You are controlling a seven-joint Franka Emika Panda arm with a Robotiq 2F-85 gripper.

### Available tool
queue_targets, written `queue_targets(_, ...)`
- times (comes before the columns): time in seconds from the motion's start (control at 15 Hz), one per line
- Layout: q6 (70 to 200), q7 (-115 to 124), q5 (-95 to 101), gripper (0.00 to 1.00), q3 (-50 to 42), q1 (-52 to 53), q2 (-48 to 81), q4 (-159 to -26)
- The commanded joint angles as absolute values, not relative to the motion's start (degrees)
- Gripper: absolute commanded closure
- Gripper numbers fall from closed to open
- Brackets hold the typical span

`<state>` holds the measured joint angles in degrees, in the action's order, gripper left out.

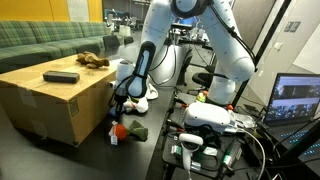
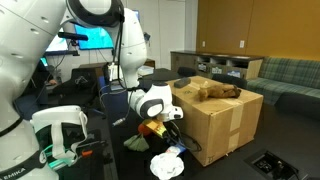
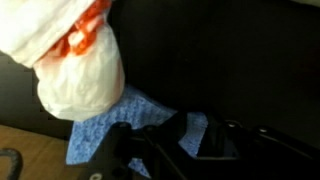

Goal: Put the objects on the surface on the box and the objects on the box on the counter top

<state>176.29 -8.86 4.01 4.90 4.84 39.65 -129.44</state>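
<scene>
A cardboard box [image 1: 60, 105] [image 2: 222, 125] carries a brown plush toy [image 1: 95, 60] [image 2: 215, 92] and a black flat bar [image 1: 61, 76]. My gripper [image 1: 121, 103] [image 2: 172, 120] hangs low beside the box wall, over the dark surface. In the wrist view its dark fingers [image 3: 185, 150] are spread over a blue cloth [image 3: 110, 125], which shows between them. A white plastic bag with orange patches [image 3: 75, 70] lies just beyond the cloth. An orange toy [image 1: 120, 130] [image 2: 152, 128] and a green cloth [image 1: 138, 131] [image 2: 135, 143] lie under the arm.
A white and blue bundle [image 2: 168, 165] lies on the dark surface in front of the box. A laptop [image 1: 295, 100] and a white device on a cart [image 1: 205, 120] stand close by. A green sofa [image 1: 40, 40] is behind the box.
</scene>
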Motion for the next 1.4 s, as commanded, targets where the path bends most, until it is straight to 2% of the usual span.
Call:
queue_targets(0.0, 173.17, -9.78, 5.7, 0.99, 5.72, 3.53, 37.65, -130.08)
queue_targets(0.73, 169.94, -11.99, 4.51, 0.99, 9.84, 0.75, 27.05, -138.47)
queue_targets(1.13, 174.22, -1.34, 0.82, 0.99, 5.28, 4.03, 23.23, -140.44)
queue_targets(1.2, 173.71, -0.26, -0.05, 0.71, 5.58, 3.57, 23.73, -139.62)
queue_targets(1.33, 173.96, 1.56, -2.14, 0.64, 6.37, 2.84, 25.05, -138.65)
